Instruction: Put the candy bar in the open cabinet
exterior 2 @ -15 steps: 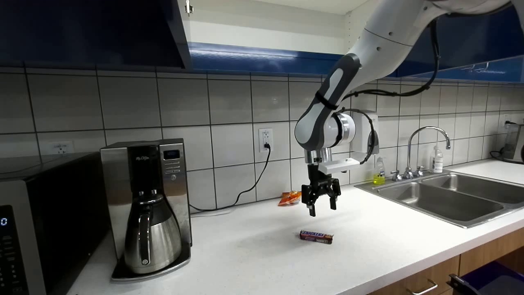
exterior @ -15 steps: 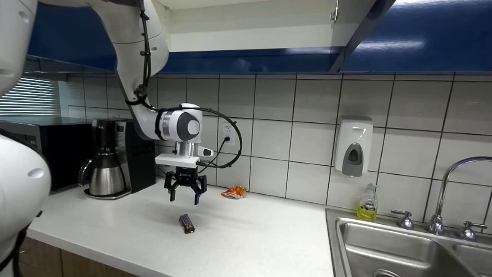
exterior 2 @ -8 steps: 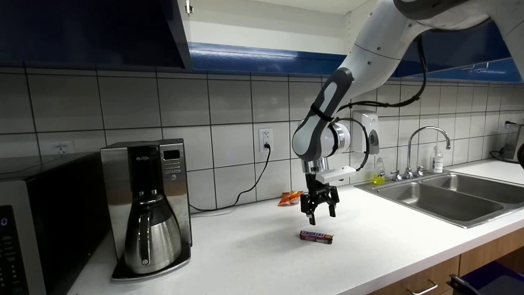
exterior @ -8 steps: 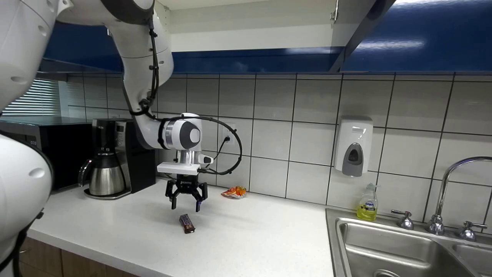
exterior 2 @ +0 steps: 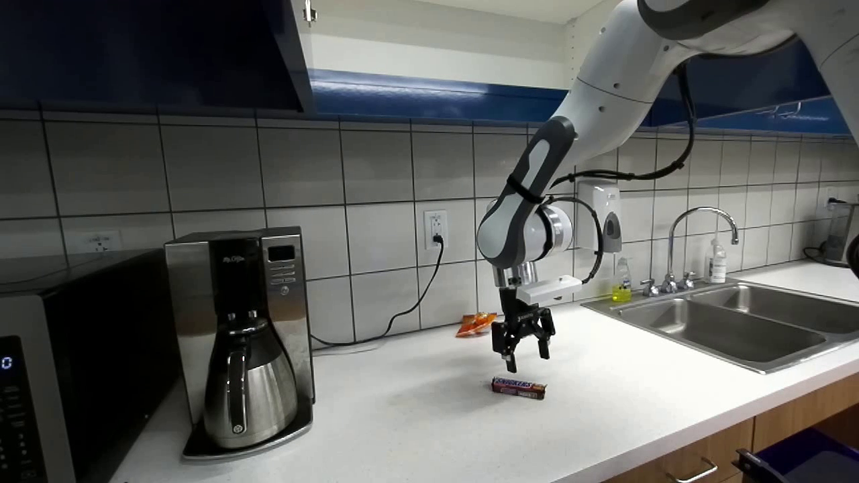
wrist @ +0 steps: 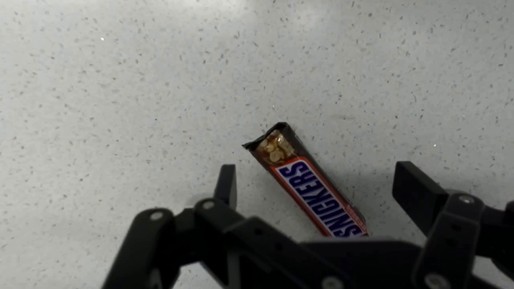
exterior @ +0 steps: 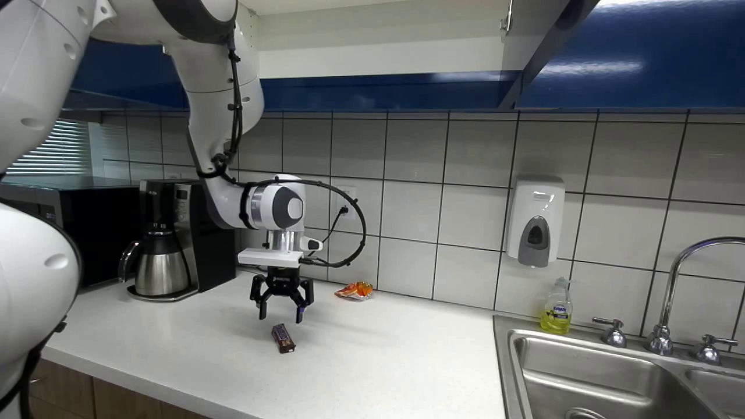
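Observation:
The candy bar (exterior: 283, 338) is a small dark wrapped bar lying flat on the white counter; it also shows in an exterior view (exterior 2: 518, 388). In the wrist view the candy bar (wrist: 317, 196) lies slanted between the fingers, its near end hidden by the gripper body. My gripper (exterior: 281, 319) is open and empty, a little above the bar, fingers pointing down; it also shows in an exterior view (exterior 2: 528, 362) and the wrist view (wrist: 316, 167). The open cabinet (exterior: 378, 52), with white interior and blue edge, is high on the wall; it also shows in an exterior view (exterior 2: 436, 43).
A coffee maker (exterior 2: 235, 335) and a microwave (exterior 2: 87, 362) stand at one end of the counter. An orange wrapper (exterior: 355, 291) lies by the tiled wall. A sink (exterior: 588, 372) and soap bottle (exterior: 557, 308) are at the other end. An open cabinet door (exterior: 538, 52) juts outward.
My gripper has moved down toward the candy bar, mostly in the first half second, and only slightly since. The fingers stay open. The candy bar has not moved.

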### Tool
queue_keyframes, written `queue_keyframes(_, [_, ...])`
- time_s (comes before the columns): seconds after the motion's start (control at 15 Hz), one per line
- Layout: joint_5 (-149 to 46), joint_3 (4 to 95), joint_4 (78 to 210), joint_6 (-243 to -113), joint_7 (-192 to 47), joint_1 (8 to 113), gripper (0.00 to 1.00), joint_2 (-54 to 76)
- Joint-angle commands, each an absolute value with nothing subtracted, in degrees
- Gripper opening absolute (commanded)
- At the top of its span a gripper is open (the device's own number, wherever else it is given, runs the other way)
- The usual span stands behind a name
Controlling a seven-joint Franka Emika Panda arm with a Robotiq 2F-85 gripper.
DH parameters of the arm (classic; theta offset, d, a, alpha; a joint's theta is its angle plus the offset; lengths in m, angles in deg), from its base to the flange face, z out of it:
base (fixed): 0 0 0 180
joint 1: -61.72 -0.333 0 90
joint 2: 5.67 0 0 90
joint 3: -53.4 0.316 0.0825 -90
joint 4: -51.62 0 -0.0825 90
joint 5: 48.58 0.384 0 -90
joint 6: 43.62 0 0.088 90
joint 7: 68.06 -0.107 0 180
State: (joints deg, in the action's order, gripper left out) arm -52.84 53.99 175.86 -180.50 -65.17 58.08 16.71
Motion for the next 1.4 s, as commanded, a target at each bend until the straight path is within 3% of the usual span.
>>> queue_keyframes(0.0, [-56.96, 53.42, 175.73, -179.69, -64.61, 57.76, 1.00, 15.94])
queue_keyframes(1.33, [-61.32, 56.40, 171.91, -183.34, -44.58, 59.83, 1.00, 22.56])
